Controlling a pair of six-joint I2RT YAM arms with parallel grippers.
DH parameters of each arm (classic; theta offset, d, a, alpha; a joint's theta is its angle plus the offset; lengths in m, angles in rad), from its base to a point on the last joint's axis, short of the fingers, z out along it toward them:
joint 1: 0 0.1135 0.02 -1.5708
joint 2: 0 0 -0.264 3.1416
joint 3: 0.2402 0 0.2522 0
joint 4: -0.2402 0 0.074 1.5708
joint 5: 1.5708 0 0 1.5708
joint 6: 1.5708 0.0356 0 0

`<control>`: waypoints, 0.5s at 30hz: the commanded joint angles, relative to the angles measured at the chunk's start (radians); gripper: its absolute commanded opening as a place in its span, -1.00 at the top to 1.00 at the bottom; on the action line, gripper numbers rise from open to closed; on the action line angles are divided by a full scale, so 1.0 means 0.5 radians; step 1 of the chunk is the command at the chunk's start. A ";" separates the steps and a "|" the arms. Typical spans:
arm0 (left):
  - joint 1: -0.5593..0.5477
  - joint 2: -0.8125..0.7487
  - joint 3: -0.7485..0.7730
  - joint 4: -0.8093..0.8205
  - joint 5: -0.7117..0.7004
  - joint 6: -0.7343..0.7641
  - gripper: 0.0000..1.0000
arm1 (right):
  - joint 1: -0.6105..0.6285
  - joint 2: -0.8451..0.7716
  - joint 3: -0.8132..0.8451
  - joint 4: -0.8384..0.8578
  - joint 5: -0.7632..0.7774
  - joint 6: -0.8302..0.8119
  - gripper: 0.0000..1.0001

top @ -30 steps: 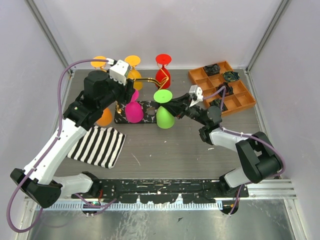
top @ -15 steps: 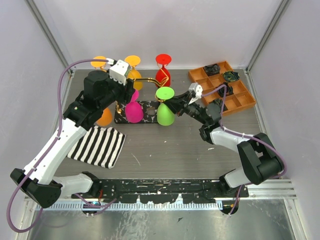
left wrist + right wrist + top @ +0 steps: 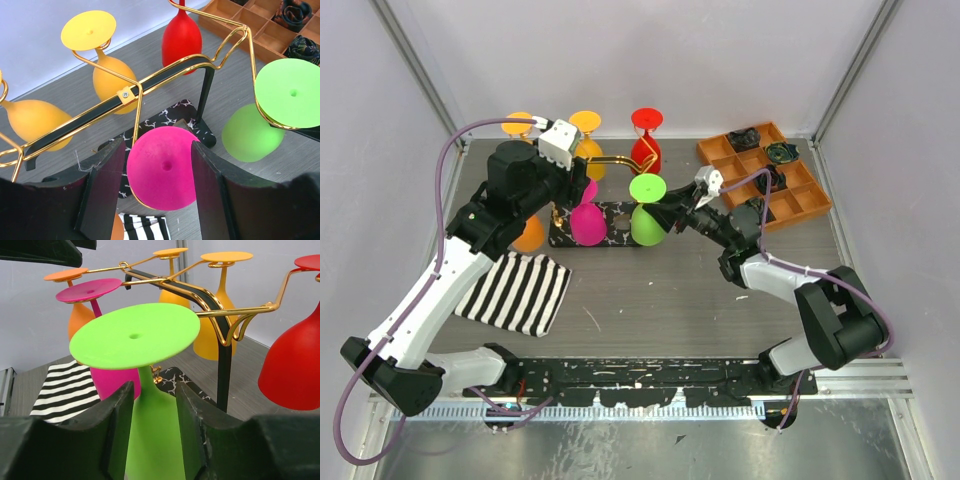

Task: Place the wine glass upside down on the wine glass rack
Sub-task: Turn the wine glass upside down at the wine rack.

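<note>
Green wine glass (image 3: 646,222) is upside down, foot up, at the right front end of the wine glass rack (image 3: 150,80). Its bowl hangs over the right end of the marbled base (image 3: 618,228). A second ago the bowl was a little further forward, and the glass leaned slightly. Now it's pulled back toward the rack and sits straighter. The foot disc has barely shifted.

In the left wrist view the gold scroll hook (image 3: 265,117) traces the left and lower edge of the green foot. Can't tell if the foot actually rests on the hook.

The right gripper (image 3: 155,390) has moved in with the glass. Its fingers flank the top of the green bowl just under the stem, very close on both sides. Can't tell whether they clamp it or have let go.

The left gripper (image 3: 157,144) hasn't moved since the earlier frames. Its jaws are wide, with the foot of the pink wine glass (image 3: 162,170) filling the space between them. Can't tell if they press on it. The pink glass hangs inverted on the rack, left of the green one.

The red glass (image 3: 645,150) and the orange glasses are unchanged at the back. The striped cloth (image 3: 515,290) is in the same place at front left.
</note>
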 commanded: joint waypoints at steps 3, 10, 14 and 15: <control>0.010 -0.032 -0.031 0.092 0.008 -0.003 -0.25 | -0.006 -0.147 0.050 -0.058 0.051 -0.109 -0.01; 0.020 -0.124 -0.084 0.166 -0.006 -0.014 -0.32 | -0.003 -0.315 0.006 -0.315 0.120 -0.203 -0.39; 0.026 -0.208 -0.139 0.243 -0.047 -0.026 -0.42 | -0.004 -0.484 -0.070 -0.528 0.197 -0.258 -0.45; 0.030 -0.227 -0.146 0.257 -0.052 -0.028 -0.47 | -0.005 -0.534 -0.102 -0.559 0.217 -0.266 -0.48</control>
